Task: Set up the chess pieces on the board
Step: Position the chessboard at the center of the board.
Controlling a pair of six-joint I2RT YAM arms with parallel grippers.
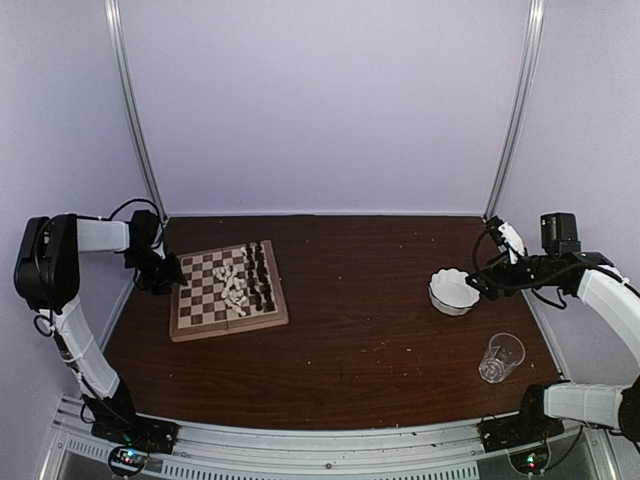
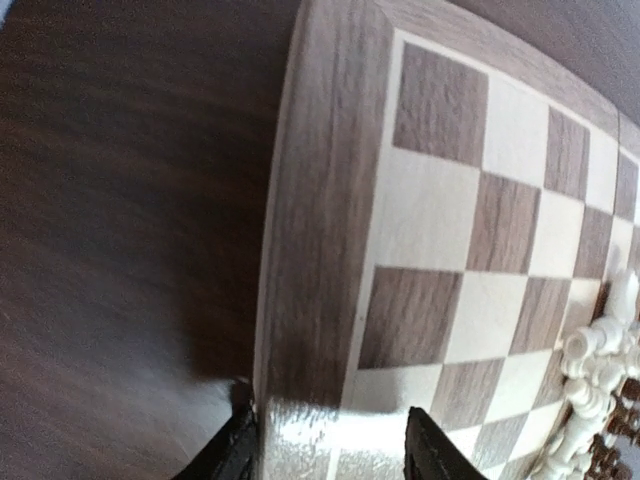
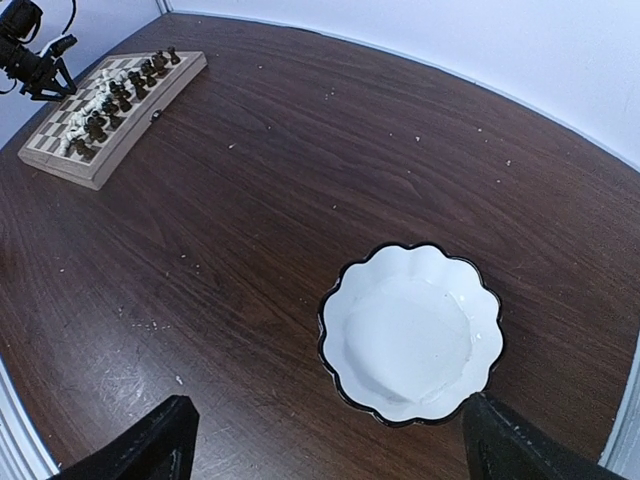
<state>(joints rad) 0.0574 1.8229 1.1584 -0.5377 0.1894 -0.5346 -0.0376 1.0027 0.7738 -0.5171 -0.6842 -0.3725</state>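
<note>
Left gripper was found half-spread astride the tan border of the checked wooden board, pinch unconfirmed; right gripper wide apart. Cream and dark turned chess pieces, jumbled on the board, could be toppled if it were jolted.

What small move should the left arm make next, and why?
Probably close the left gripper on the edge of the square wooden chessboard with the heaped cream-white and dark brown chess pieces: its jaws stand astride the board's left border.

Smooth, glossy wooden board
</note>
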